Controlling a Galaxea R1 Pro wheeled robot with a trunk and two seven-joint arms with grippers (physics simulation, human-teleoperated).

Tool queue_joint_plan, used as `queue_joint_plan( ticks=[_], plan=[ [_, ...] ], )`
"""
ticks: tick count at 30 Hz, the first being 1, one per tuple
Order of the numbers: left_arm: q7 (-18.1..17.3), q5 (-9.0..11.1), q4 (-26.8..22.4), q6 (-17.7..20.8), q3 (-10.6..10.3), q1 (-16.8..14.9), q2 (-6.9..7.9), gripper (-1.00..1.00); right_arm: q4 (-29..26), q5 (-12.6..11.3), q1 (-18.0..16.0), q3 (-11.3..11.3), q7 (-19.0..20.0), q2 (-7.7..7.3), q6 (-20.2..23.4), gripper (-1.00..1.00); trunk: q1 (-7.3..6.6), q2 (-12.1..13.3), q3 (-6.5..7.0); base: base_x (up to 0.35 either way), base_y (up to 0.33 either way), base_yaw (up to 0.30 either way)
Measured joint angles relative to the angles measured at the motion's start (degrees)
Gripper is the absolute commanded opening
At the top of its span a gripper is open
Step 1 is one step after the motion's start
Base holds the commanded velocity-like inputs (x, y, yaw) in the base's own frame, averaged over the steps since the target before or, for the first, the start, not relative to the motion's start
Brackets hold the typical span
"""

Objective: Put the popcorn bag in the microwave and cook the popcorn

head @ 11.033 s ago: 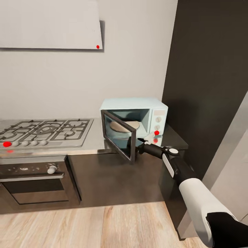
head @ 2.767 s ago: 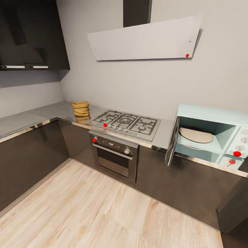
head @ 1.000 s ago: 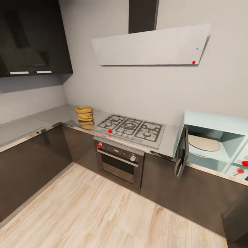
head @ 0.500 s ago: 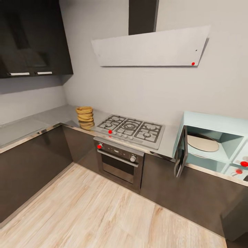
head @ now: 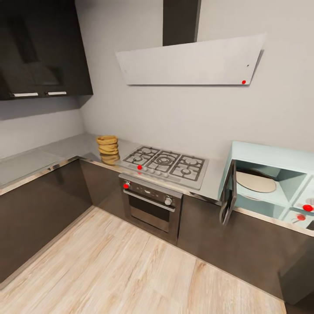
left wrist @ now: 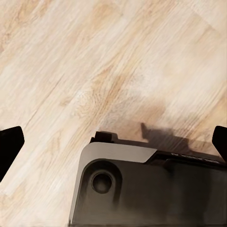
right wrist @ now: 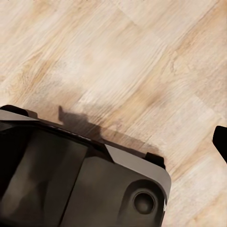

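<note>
The popcorn bag, a squat tan sack with rolled folds, stands on the light grey countertop just left of the gas hob. The pale blue microwave sits at the far right of the worktop, cut off by the picture's edge. Its dark-framed door hangs open, and a round beige plate lies in the cavity. No popcorn kernels can be made out. In the left wrist view my left gripper hangs open over the wooden floor, fingertips wide apart. One right fingertip shows at the picture's edge.
A steel gas hob and a built-in oven with white knobs lie between the bag and the microwave. Dark cabinet fronts run around the corner at left. A hood hangs above. My dark base stands on light wooden floor.
Since 11 s ago the camera has pulled back and swung left from the microwave, bringing the bag into view. Over the last second the picture has only drifted slightly.
</note>
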Motion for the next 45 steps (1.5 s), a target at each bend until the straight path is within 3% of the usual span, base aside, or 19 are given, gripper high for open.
queue_joint_plan(
  ticks=[7, 14, 29, 38, 45],
  plan=[
    [-0.1, -0.1, 0.0, 3.0, 0.1, -0.1, 0.07, 1.0, 0.0, 0.0, -0.1, 0.0, 0.4, 0.81, 0.0, 1.0, -1.54, 2.8, 1.27, 0.0, 0.0, 0.0],
    [-0.1, 0.0, -0.1, 3.1, 0.2, -0.1, 0.1, 1.0, -1.3, -0.3, -1.3, -0.7, 0.1, -0.77, 0.0, 1.0, -1.55, 2.8, 1.27, 0.0, 0.0, 0.0],
    [0.1, 0.0, -0.1, 3.0, 0.1, 0.0, -0.19, 1.0, -1.5, -0.5, -1.3, -0.7, -0.1, -1.35, -0.2, 1.0, -1.55, 2.8, 1.27, 0.0, 0.0, 0.09],
    [0.1, -0.2, 0.0, 2.3, -0.1, 0.5, -0.45, 1.0, -1.4, -0.3, -1.1, -0.4, -7.2, -0.79, -0.6, 1.0, -1.58, 2.8, 1.27, 0.084, 0.012, 0.263],
    [0.1, 0.1, 0.0, 2.3, 0.3, 0.5, 0.01, 1.0, -1.4, -0.4, -1.1, -0.4, -7.5, -0.42, -0.6, 1.0, -1.58, 2.8, 1.24, 0.305, 0.209, 0.277]
  ],
)
